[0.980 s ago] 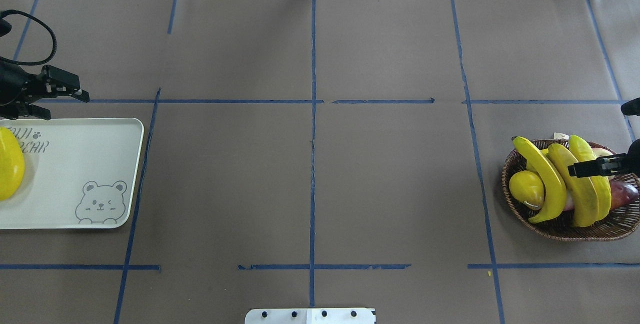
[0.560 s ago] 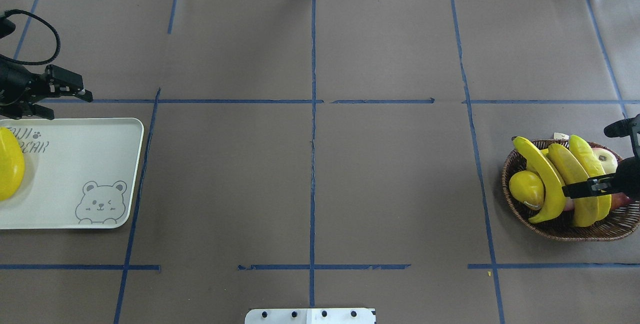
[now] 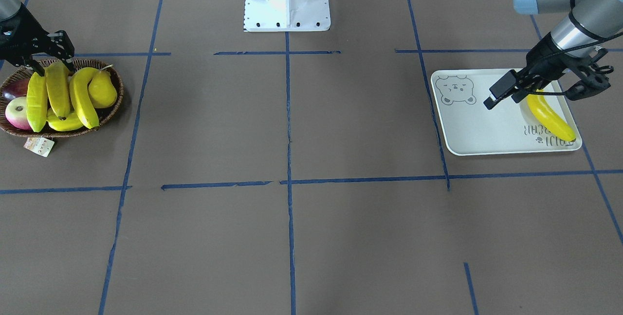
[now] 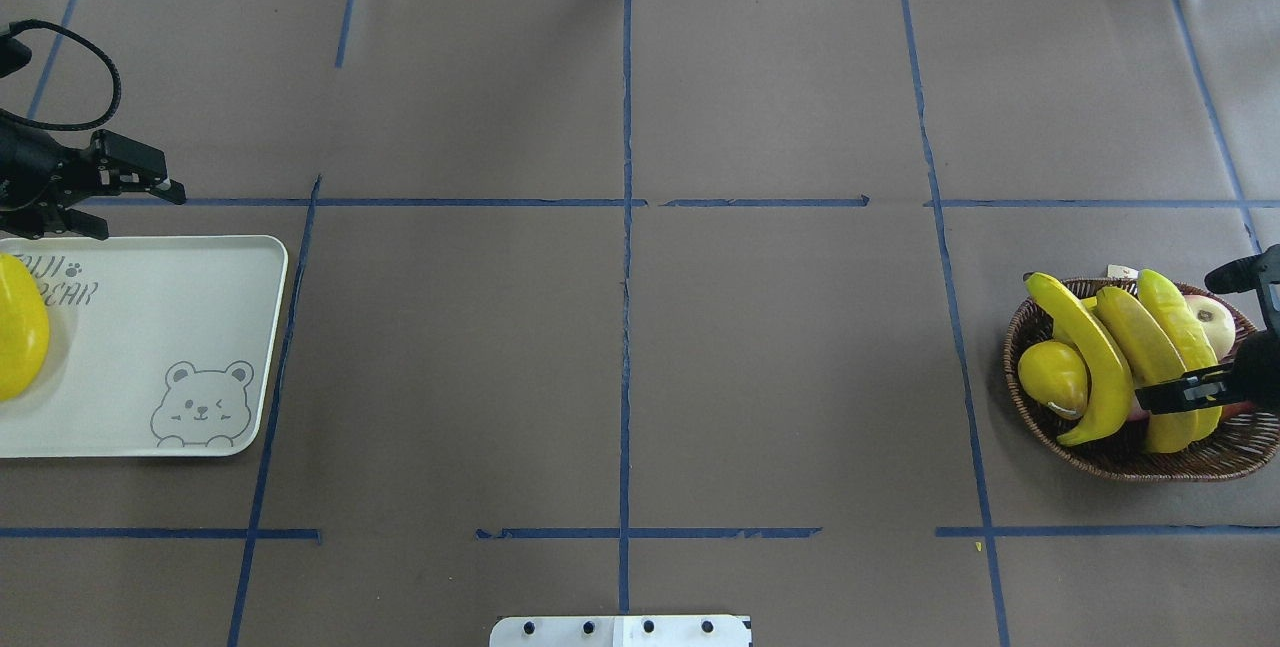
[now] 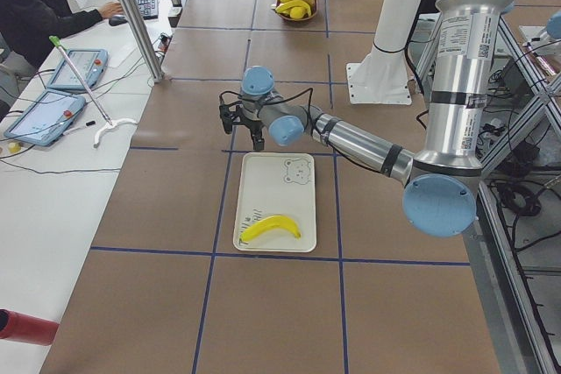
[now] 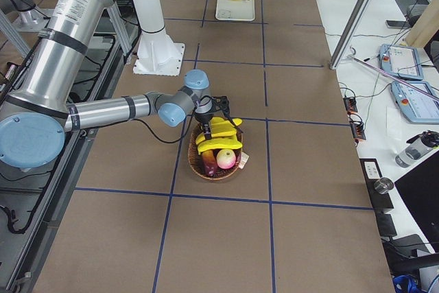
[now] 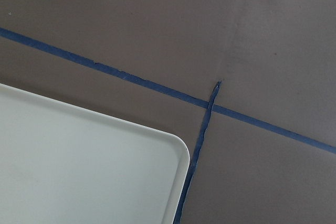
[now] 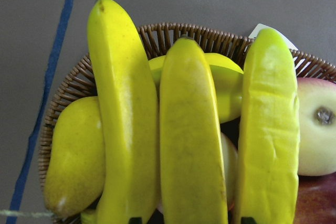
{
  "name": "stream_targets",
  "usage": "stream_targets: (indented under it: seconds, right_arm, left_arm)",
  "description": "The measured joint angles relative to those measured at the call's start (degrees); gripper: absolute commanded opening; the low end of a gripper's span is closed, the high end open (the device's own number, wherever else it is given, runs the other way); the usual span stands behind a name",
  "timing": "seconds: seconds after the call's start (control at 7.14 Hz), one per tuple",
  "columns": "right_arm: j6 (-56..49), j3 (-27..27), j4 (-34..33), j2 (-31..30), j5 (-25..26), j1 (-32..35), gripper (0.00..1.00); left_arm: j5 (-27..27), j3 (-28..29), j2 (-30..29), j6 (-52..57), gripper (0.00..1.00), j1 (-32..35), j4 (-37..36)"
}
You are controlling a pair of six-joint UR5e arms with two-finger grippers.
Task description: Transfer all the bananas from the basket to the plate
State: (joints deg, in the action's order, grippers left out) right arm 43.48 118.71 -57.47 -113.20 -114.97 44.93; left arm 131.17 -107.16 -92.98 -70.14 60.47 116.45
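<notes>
One glossy curved yellow banana (image 3: pixel 549 118) lies along the right end of the off-white rectangular bear-print tray (image 3: pixel 474 127), at frame right. At far left, the dark woven wicker basket (image 3: pixel 118 95) holds two bananas (image 3: pixel 80 96) side by side on top, with a third banana (image 3: pixel 65 123) crosswise beneath them.

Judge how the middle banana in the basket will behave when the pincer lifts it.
The middle banana looks glossy, so it may slip in the right pincer. It bridges the fruit below without sagging, so it is probably stiff. Lifting it could nudge the banana beside it in the basket.
</notes>
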Motion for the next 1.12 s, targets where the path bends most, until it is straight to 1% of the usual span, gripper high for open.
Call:
stream_targets:
  seconds: [0.14,0.56,0.7,0.84,0.98,1.12]
  right_arm:
    - [-0.2,0.0,-0.1,0.1,0.0,0.2,0.61]
    - [-0.5,-0.5,-0.2,0.4,0.1,0.6,0.61]
    - [-0.8,-0.8,-0.2,0.5,0.1,0.5,0.57]
    - [-0.9,-1.1,-0.2,0.5,0.3,0.5,0.31]
    - [-1.0,-1.2,-0.2,0.5,0.4,0.5,0.09]
    - [-1.0,-1.2,-0.2,0.5,0.4,0.5,0.04]
  left_arm:
    - [0.0,0.0,0.0,0.0,1.00,0.0,0.0]
    - [0.0,0.2,0.1,0.0,1.00,0.0,0.0]
    - [0.0,0.2,0.1,0.0,1.00,0.0,0.0]
    - [0.0,0.2,0.1,0.0,1.00,0.0,0.0]
    - [0.0,0.2,0.2,0.0,1.00,0.0,0.0]
    - [0.0,0.1,0.2,0.0,1.00,0.0,0.0]
